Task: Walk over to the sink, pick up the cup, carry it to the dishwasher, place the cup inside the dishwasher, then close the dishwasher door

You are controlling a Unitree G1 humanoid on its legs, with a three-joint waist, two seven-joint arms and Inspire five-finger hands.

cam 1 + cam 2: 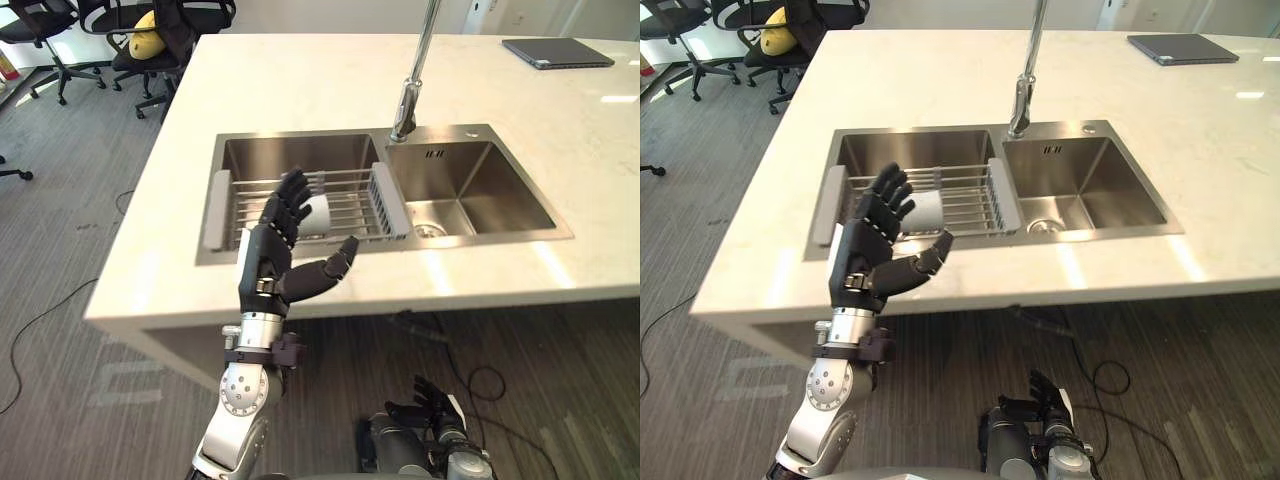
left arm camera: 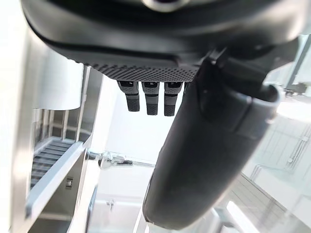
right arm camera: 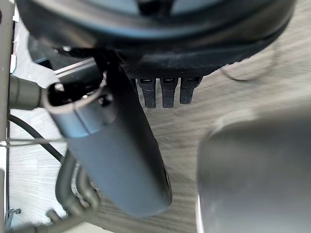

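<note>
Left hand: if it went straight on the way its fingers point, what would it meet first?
Most likely nothing close by: the white cup on the wire rack across the left sink basin is beside the palm, and the open left hand points its fingers up and away over the sink.

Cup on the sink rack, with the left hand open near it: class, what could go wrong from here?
The cup is partly hidden behind the open left hand in the head views, so the fingers may close off-centre and drop it.
It rests on a wire rack over the basin; a nudge could roll it, or fingers might snag the wires.
The right hand hangs low, too far to help.
</note>
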